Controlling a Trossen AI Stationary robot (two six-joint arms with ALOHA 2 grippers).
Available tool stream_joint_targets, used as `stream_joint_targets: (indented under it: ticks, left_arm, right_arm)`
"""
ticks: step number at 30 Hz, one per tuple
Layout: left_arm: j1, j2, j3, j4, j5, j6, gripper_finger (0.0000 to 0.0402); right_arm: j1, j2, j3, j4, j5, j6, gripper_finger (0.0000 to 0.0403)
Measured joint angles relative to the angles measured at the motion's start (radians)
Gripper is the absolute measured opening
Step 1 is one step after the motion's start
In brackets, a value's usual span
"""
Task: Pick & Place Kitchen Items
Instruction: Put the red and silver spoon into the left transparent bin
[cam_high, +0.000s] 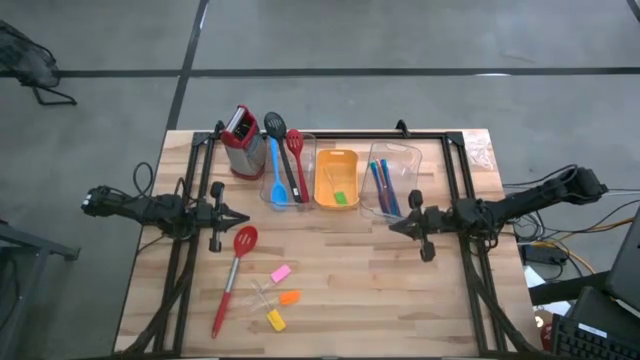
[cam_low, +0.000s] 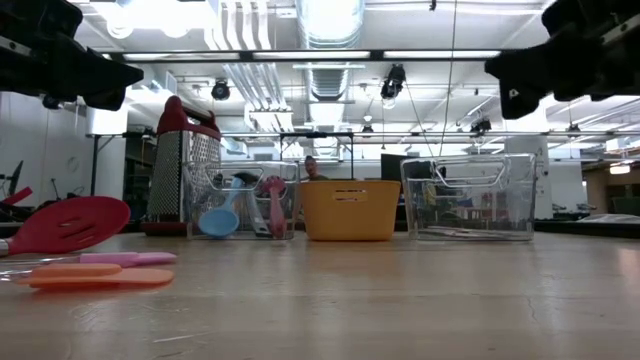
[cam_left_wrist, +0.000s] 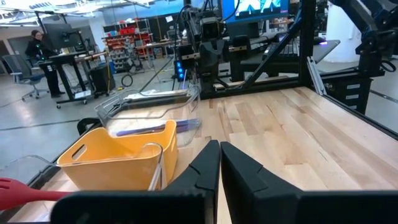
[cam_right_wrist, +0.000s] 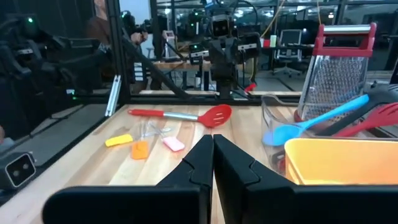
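Spoons (cam_high: 285, 165) in clear bin (cam_high: 268, 196), cutlery (cam_high: 383, 187) in another (cam_high: 414, 153)

Red slotted spoon (cam_high: 236, 268) flat on table — pink (cam_high: 281, 273), orange (cam_high: 289, 297), yellow (cam_high: 276, 320) pieces beside it

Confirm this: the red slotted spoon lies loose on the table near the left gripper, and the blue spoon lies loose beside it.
Not quite. The red slotted spoon does lie loose near the left gripper, but the blue spoon stands in the clear bin by the grater, as the high view shows.
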Motion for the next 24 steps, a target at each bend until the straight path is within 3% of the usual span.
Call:
stream_joint_targets:
  ticks: [9,24]
  left_arm:
    - [0.0,0.0,0.0,0.0,0.0,0.0,0.0019]
    - [0.0,0.0,0.0,0.0,0.0,0.0,0.002]
  right_arm:
    - [0.0,-0.1,-0.037,-0.025,-0.006,0.001,0.0008]
    - [0.0,-0.094,-0.037,-0.026,-0.008,0.0,0.0008]
